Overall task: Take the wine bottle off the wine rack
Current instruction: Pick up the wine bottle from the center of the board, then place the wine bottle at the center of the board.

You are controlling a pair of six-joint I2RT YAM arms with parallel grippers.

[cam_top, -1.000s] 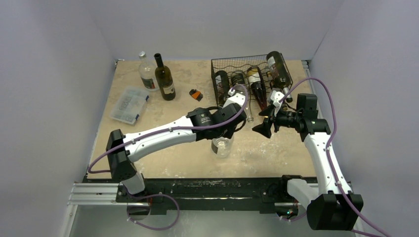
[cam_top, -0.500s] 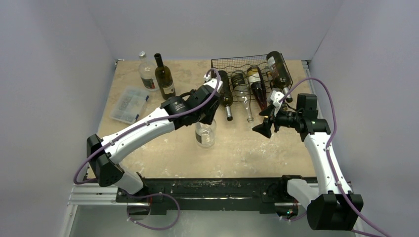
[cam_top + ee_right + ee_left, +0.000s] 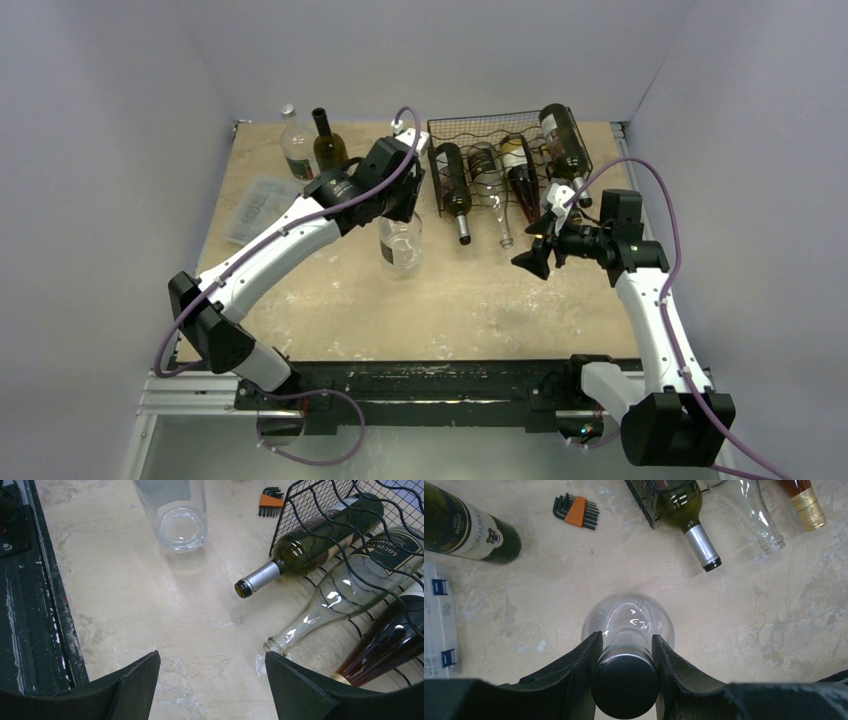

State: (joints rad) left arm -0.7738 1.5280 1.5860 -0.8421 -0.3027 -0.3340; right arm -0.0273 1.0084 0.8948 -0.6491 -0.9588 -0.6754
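Jaws of the left gripper are clamped on the neck of a clear wine bottle, just under its black cap, holding it upright. The bottle is off the wine rack, just to its left and low over the table. Whether its base touches is unclear. The right gripper hangs spread wide and empty before the rack's front. The bottle is best lowered straight down and kept vertical, apart from the dark upright bottle, and released only once its base sits flat.
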